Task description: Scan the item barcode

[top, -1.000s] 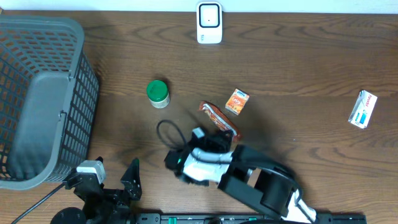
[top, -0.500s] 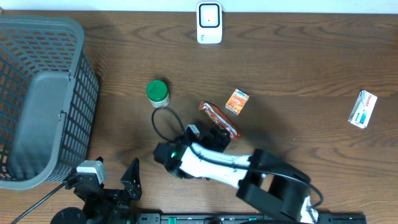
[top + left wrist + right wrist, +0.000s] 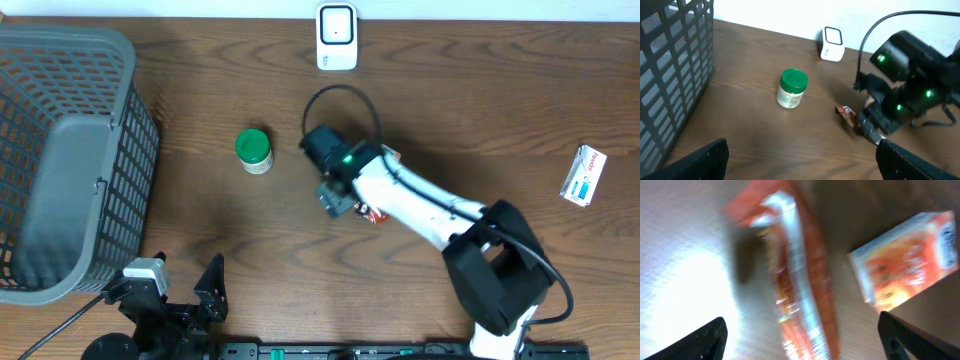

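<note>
An orange foil snack wrapper (image 3: 795, 280) lies on the table straight below my right gripper (image 3: 802, 347), whose jaws stand open on either side of it without touching; it is blurred. Overhead, that gripper (image 3: 337, 198) covers most of the wrapper (image 3: 372, 212). A small orange box (image 3: 905, 262) lies just right of it. The white barcode scanner (image 3: 336, 37) stands at the far edge of the table. A green-lidded jar (image 3: 253, 150) stands upright left of the arm. My left gripper (image 3: 805, 167) is open and empty at the near edge.
A large grey mesh basket (image 3: 70, 150) fills the left side. A white and blue box (image 3: 584, 175) lies at the far right. My right arm (image 3: 440, 215) crosses the table from the front right, with its cable looping toward the scanner.
My right arm has swung from the front of the table away over the snack wrapper, and its jaws have opened wider. The left arm has not moved.
</note>
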Controlling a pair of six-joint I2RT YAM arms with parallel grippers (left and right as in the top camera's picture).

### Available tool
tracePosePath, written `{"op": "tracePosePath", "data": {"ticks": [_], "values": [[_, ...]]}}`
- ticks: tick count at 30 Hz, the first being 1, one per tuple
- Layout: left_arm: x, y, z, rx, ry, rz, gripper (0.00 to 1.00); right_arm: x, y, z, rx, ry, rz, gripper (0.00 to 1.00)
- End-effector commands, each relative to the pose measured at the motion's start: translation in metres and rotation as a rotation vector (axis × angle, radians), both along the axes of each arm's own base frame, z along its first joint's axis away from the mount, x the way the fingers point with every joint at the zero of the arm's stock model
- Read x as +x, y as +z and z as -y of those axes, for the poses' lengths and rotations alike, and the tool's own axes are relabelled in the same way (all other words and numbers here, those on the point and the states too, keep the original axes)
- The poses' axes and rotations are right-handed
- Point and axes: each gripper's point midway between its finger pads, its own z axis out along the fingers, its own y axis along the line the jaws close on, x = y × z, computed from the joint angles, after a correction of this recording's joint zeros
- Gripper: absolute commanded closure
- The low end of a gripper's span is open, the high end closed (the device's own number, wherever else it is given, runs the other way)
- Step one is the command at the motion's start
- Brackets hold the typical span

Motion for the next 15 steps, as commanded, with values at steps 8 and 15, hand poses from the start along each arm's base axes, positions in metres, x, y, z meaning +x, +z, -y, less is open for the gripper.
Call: {"op": "tracePosePath", "data": {"ticks": [8, 15], "values": [[-0.001, 0.0, 0.002, -0.002, -0.015, 0.003, 0.06, -0.006, 0.002, -0.025, 0.086, 0.152, -0.04, 0.11], [-0.001, 0.0, 0.002, -0.002, -0.015, 0.003, 0.06, -0.01, 0.025, -0.06, 0.512, 0.197, -0.235, 0.05]]}}
